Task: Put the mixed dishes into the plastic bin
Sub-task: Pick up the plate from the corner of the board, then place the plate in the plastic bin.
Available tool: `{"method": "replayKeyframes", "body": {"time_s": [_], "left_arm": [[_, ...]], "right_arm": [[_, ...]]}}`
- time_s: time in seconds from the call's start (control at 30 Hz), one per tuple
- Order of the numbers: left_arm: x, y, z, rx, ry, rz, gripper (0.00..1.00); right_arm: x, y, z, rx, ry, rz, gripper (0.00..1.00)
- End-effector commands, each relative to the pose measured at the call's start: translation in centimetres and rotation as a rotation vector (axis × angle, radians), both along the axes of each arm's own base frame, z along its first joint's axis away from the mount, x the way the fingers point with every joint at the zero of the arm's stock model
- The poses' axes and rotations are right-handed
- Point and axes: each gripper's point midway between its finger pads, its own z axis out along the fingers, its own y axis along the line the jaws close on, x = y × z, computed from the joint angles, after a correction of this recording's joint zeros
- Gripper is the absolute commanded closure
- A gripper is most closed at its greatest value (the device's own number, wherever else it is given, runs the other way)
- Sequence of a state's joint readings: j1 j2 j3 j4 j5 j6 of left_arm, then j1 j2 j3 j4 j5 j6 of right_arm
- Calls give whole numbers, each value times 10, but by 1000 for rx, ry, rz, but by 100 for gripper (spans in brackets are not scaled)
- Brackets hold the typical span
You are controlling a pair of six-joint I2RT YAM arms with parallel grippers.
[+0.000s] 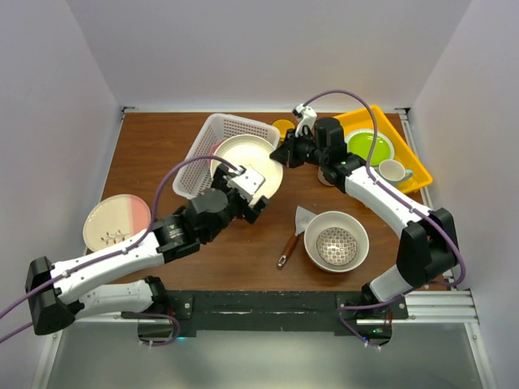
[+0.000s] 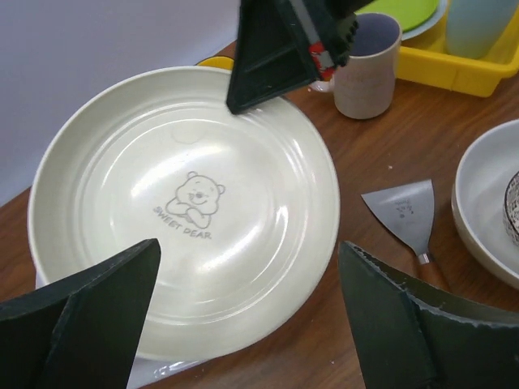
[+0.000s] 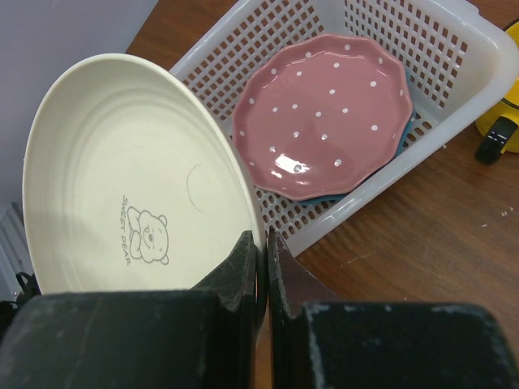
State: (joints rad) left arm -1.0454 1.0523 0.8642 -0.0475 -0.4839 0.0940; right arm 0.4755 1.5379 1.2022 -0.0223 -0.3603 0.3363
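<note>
A pale plate with a bear print point(image 1: 247, 162) is held tilted over the near right corner of the white lattice bin point(image 1: 212, 130). My right gripper point(image 3: 266, 239) is shut on the plate's rim point(image 3: 122, 178). My left gripper point(image 2: 247, 251) is open and empty, its jaws standing either side of the plate's near edge point(image 2: 186, 203). A pink dotted plate point(image 3: 324, 113) lies in the bin point(image 3: 422, 49) on top of a blue plate point(image 3: 332, 197). A large cream bowl point(image 1: 336, 239) holds a small patterned bowl point(image 1: 335, 245).
A cream plate with pink point(image 1: 117, 223) lies at the left. A yellow mug point(image 1: 283, 127) stands to the right of the bin. A purple-lined mug point(image 2: 366, 65) stands by the yellow tray point(image 1: 409, 158), which holds a lime-green plate point(image 1: 371, 146) and a cup point(image 1: 395, 170). A spatula point(image 1: 296, 231) lies beside the bowl.
</note>
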Motion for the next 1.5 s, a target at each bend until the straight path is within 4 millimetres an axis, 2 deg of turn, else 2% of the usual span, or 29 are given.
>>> {"method": "replayKeyframes", "body": {"time_s": [0.0,0.03,0.17,0.2,0.23,0.27,0.3,0.33,0.37,0.43,0.47,0.67,0.7,0.77,0.8,0.87,0.93,1.0,1.3,1.47], "left_arm": [[11,24,31,-122,20,43,4],[21,40,30,-122,30,85,3],[30,75,27,-92,24,169,0],[32,86,24,-77,18,203,0],[33,95,20,-61,22,231,0],[32,105,16,-42,15,264,0],[32,111,14,-38,10,283,0],[32,119,11,-34,6,306,0],[30,129,5,-23,-3,342,0],[29,138,3,-27,-24,374,0],[25,146,-3,-24,-35,398,0],[16,173,-3,-51,-105,484,0],[15,177,-2,-56,-115,499,0],[12,184,-1,-71,-131,523,0],[12,184,0,-79,-136,523,0],[11,185,0,-84,-140,524,0],[11,186,0,-82,-142,530,0],[11,186,-1,-75,-139,530,0],[11,187,-1,-75,-139,530,0],[11,187,-2,-71,-138,530,0]], "right_arm": [[10,7,24,32,-73,13,100],[13,6,22,25,-68,5,100],[30,12,18,14,-60,-9,100],[36,14,23,9,-62,-10,100],[40,17,11,-10,-32,-9,100],[48,20,21,-12,-57,-10,100],[52,21,20,-25,-51,-12,100],[59,26,8,-48,-37,-8,100],[66,29,19,-45,-61,-15,100],[72,36,14,-65,-53,-11,100],[82,40,12,-72,-54,-19,100],[110,55,-3,-126,-71,-69,100],[115,57,-15,-138,-58,-74,99],[124,59,-15,-144,-67,-94,99],[128,61,-28,-157,-51,-98,99],[137,62,-28,-162,-62,-120,98],[144,61,-39,-179,-51,-136,97],[150,63,-38,-177,-60,-146,96],[159,61,-68,-221,-34,-171,93],[163,60,-75,-235,-33,-183,86]]}}
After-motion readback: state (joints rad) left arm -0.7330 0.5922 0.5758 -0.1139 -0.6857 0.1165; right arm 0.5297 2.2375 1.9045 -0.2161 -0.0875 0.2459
